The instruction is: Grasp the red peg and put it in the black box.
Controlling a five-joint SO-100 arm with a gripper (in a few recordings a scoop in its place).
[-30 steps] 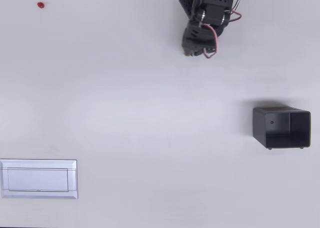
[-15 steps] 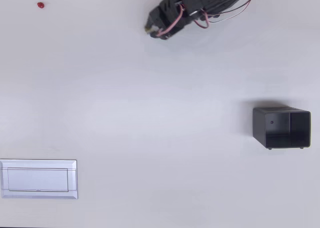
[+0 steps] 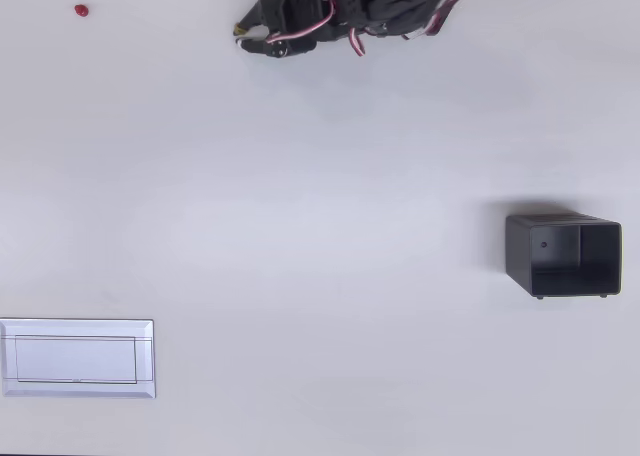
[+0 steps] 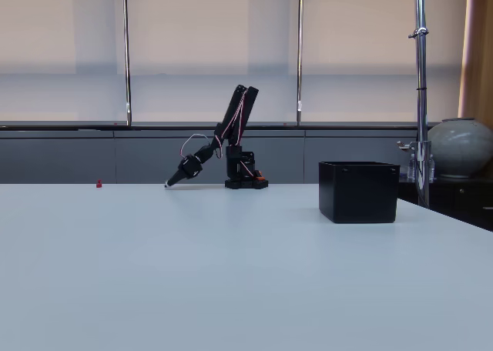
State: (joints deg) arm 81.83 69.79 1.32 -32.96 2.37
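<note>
- Hand [image 3: 240, 35] near the top of the overhead view, pointing left, fingers a little apart, holding nothing
- In the fixed view, hand [image 4: 167, 185] tipped down low over the bench [image 4: 231, 274]
- Red peg [image 3: 81, 10] alone on the bench far to the left of the hand, well apart from it; in the fixed view [image 4: 98, 184] also to its left
- Black box [image 3: 563, 255] far off on the right side, nothing seen inside
- Flat white tray [image 3: 77, 358] in the bottom left corner of the overhead view
</note>
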